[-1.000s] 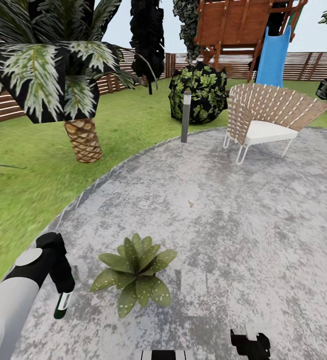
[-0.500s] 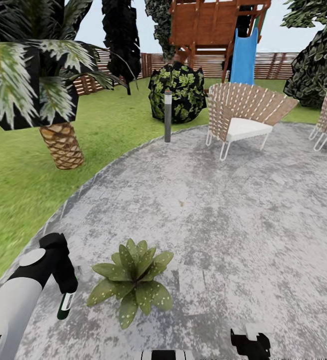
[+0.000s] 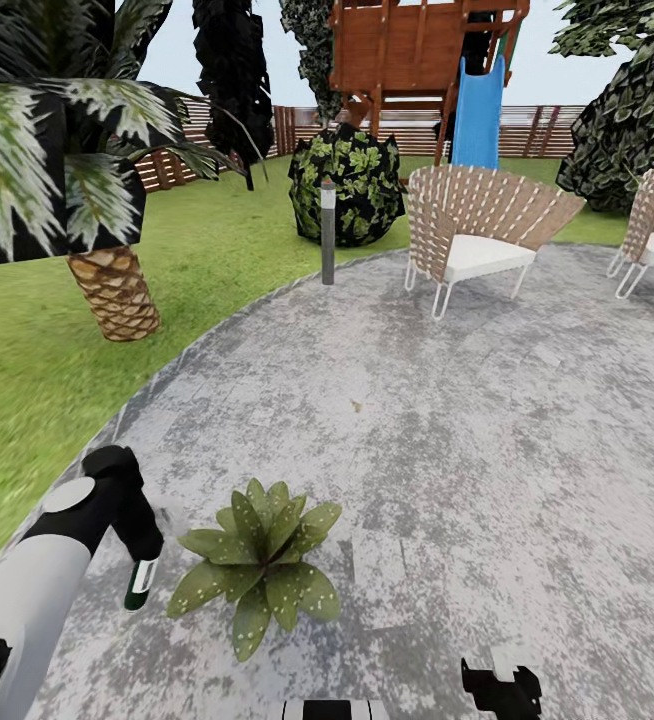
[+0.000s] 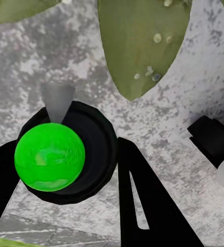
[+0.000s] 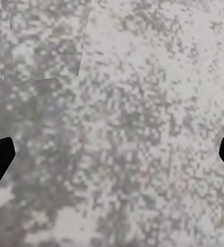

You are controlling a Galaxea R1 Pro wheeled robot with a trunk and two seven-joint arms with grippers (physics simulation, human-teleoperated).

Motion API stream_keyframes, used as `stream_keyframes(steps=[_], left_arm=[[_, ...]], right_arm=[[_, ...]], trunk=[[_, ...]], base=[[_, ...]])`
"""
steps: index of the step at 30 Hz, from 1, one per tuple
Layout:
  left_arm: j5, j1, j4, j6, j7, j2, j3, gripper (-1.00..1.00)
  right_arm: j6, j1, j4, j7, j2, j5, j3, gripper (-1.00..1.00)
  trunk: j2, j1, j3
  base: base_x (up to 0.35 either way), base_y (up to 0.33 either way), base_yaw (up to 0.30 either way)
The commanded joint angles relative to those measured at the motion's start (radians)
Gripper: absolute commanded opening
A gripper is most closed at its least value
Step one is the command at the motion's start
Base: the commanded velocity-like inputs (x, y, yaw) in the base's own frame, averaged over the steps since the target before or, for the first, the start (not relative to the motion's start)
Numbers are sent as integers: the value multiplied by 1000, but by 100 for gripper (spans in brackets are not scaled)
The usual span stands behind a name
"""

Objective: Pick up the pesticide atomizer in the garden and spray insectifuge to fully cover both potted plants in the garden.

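Grey stone paving (image 3: 447, 440) spreads across the garden, and on it, low in the head view, sits one potted plant (image 3: 257, 563), a rosette of pointed green leaves with pale speckles. Just beside it, toward the lawn (image 3: 37, 370), the left gripper (image 3: 139, 590) hangs fingers-down and grips the pesticide atomizer (image 3: 141, 584), whose green-and-white body pokes out below the black fingers. The left wrist view looks down on the atomizer's bright green round top (image 4: 49, 156) in its black collar, a black finger (image 4: 143, 200) pressed against each side, with speckled leaves (image 4: 143, 46) of the plant close ahead over the paving. The right gripper (image 5: 112, 154) shows two black fingertips at opposite edges of its own view, spread wide over bare stone with nothing between them. Farther off stand a palm tree (image 3: 112, 290), a slim bollard light (image 3: 328, 232), a round leafy bush (image 3: 347, 185), two woven chairs (image 3: 472, 235), a wooden play tower with a blue slide (image 3: 477, 115), and a slatted fence (image 3: 187, 165).
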Motion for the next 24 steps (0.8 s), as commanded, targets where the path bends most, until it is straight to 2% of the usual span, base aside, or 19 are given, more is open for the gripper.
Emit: stream_keyframes(steps=[1, 5, 12, 19, 24], left_arm=[[-9, -6, 0, 12, -9, 0, 0, -100], [-11, 5, 2, 7, -9, 4, -5, -100], [-12, 9, 16, 6, -9, 4, -1, -100], [-10, 9, 19, 8, -9, 7, 0, -100], [-9, 9, 19, 8, -9, 8, 1, -100]], right_arm=[[-1, 0, 0, -3, 0, -6, 9, 100], [-1, 0, -2, -4, 1, -8, 9, 100], [-1, 0, -2, -5, 1, -9, 9, 100], [-1, 0, -4, -5, 2, -10, 8, 100], [-1, 0, -4, -5, 1, -10, 7, 100]], trunk=[[0, 0, -1], [0, 0, -1], [0, 0, -1], [0, 0, -1], [0, 0, -1]], base=[[0, 0, 0], [14, 22, 0], [29, 239, 0], [0, 14, -1], [0, 0, -230]])
